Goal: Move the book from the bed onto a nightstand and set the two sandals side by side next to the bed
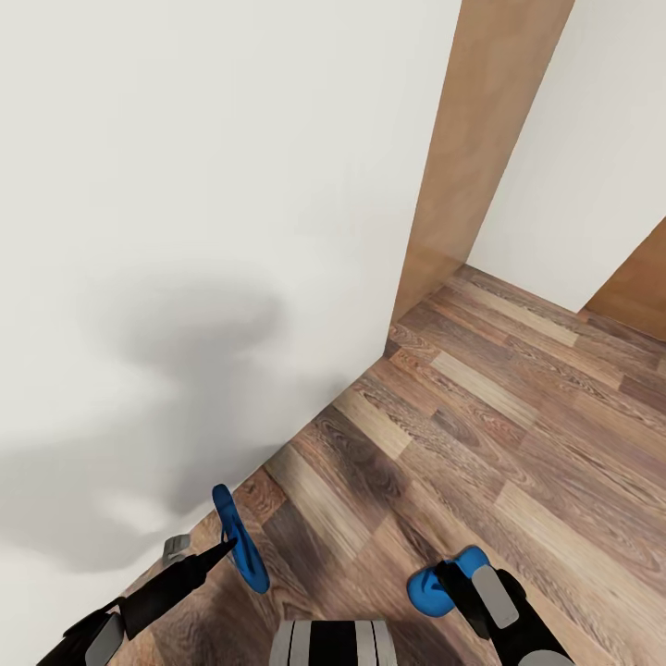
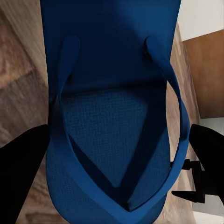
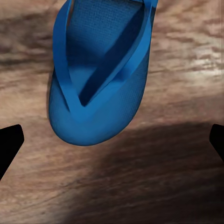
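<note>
Head view: robot faces a white wall [image 1: 185, 231] with a tan wooden edge [image 1: 481, 139] at its corner, brown wood-plank floor [image 1: 518, 435] below. Left gripper [image 1: 217, 553] low at the left, dark fingers reaching to one blue sandal [image 1: 239, 538], which stands on edge, tilted, off the floor, close to the wall. Left wrist view: that sandal [image 2: 112, 126] sits strap side up between the two dark fingers [image 2: 21, 168], one on each side and touching or nearly touching its edges; jaws part closed on the sandal, looks gripped. Right gripper [image 1: 462, 585] low at the right in the head view, with the second blue sandal [image 1: 442, 585] right at its tip; sandal partly hidden by the arm. Right wrist view: second sandal [image 3: 100, 74] lies flat on the floor, straps up, toe end toward the camera, dark finger tips [image 3: 9, 144] at both frame edges well apart, jaws wide open, holding nothing, sandal ahead of them and not touched. Robot shadow falls on the wall and floor. The two sandals are well apart from each other.
</note>
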{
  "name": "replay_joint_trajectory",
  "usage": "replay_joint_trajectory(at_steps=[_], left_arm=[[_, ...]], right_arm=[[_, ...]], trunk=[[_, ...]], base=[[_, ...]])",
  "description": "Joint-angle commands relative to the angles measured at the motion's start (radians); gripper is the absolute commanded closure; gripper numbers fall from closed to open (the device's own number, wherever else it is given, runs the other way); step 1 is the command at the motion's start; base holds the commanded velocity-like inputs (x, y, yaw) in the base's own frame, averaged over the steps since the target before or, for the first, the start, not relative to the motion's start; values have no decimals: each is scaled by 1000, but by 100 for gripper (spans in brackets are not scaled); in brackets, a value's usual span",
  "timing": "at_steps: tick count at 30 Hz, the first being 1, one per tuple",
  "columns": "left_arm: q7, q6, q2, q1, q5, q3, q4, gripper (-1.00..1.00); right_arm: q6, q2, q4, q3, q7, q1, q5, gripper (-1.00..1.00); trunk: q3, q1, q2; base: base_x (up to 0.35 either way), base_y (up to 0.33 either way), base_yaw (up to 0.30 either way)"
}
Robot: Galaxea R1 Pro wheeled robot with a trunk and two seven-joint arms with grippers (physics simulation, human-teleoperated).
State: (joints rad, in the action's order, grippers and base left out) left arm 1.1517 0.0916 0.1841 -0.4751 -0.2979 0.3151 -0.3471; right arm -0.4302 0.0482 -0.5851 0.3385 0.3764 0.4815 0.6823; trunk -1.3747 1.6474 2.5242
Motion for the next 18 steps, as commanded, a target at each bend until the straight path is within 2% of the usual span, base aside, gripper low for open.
replay_joint_trajectory(at_steps=[1, 18], left_arm=[[5, 10, 0, 0, -3, 2, 0, 100], [3, 8, 0, 0, -3, 1, 0, 100]], right_arm=[[-2, 1, -2, 4, 7, 0, 10, -100], [-2, 1, -2, 4, 7, 1, 10, -100]], trunk=[[-1, 0, 0], [-1, 0, 0]], base=[[0, 0, 0], [67, 0, 0]])
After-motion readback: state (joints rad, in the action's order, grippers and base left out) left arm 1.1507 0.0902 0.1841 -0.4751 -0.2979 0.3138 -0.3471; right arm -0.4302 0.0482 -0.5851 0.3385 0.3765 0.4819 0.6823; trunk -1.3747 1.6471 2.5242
